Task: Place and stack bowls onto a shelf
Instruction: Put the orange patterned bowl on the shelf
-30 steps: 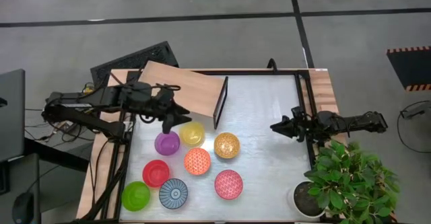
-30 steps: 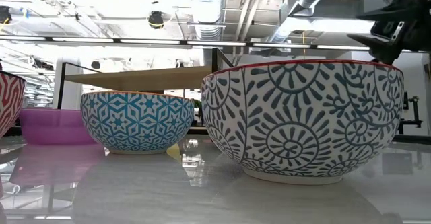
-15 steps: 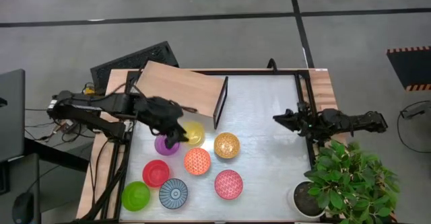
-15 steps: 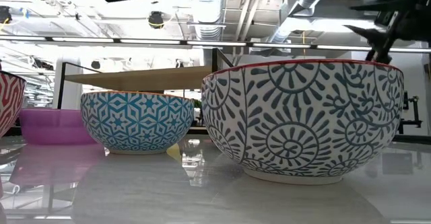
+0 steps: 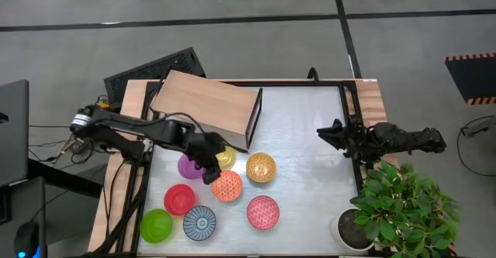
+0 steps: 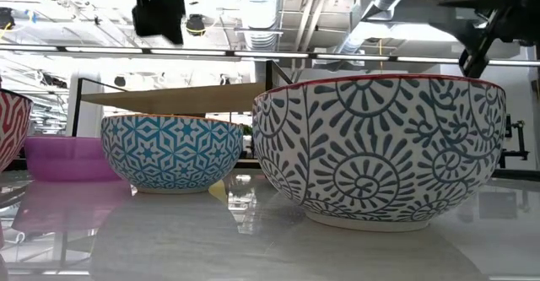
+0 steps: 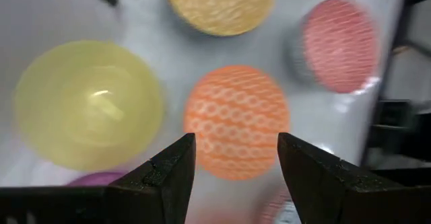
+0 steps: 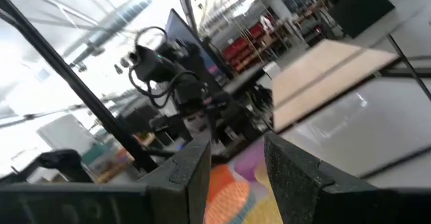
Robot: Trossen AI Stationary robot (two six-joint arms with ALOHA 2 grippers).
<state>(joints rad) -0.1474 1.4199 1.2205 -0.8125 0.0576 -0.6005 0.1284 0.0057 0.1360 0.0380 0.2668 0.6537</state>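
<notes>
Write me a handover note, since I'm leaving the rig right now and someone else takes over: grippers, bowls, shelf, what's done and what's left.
Left gripper: open, empty, above the bowl cluster between the purple bowl, yellow bowl and orange patterned bowl; its wrist view looks down on the orange one.
Right gripper: open, empty, waiting at the table's right edge beside the plant.
Other bowls on the tabletop: gold-orange, pink-red, red, green, blue-grey radial.
Shelf: bare, no bowl on it.
Done: nothing placed.
Left: all eight bowls to place and stack.
</notes>
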